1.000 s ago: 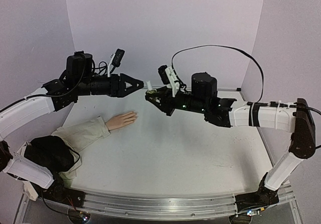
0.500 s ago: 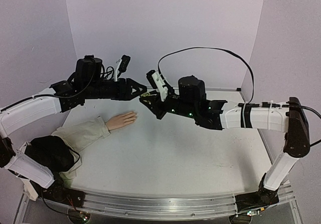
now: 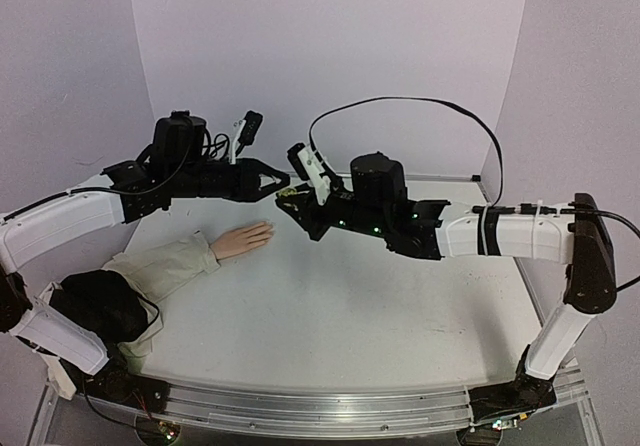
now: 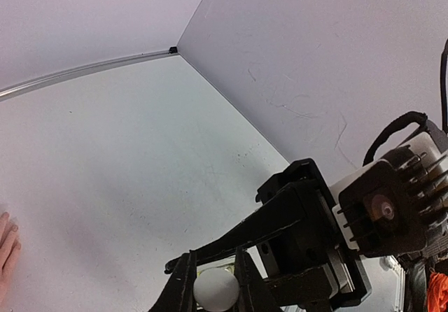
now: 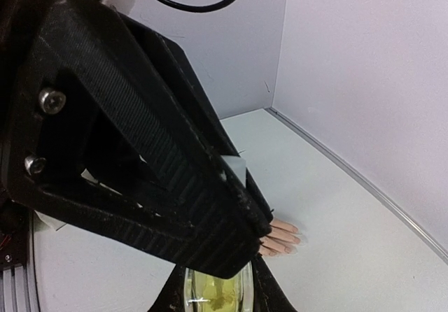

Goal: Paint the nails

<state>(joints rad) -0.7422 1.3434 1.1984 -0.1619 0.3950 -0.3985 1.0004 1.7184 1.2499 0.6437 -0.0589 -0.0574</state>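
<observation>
Tabletop (image 3: 350, 306) nails (image 3: 268, 228) lie apart from left pincer (image 4: 213, 273) and right pincer (image 5: 217, 284), both clamped on one bottle (image 5: 211, 299).

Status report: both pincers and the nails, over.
Left pincer shut on white cap. Right pincer shut on yellowish-green bottle, aloft. Cap not yet off. Mannequin hand flat on table, nails untouched.

The nails (image 3: 268, 229) (tiny, pale) tip a peach mannequin hand (image 3: 243, 239) lying flat.

Small bottle (image 5: 213, 291) above a white table (image 3: 350, 306)
Its glass was yellowish-green, its cap (image 4: 215, 289) white and round; pale lavender walls (image 3: 330, 66) stood behind the table
</observation>
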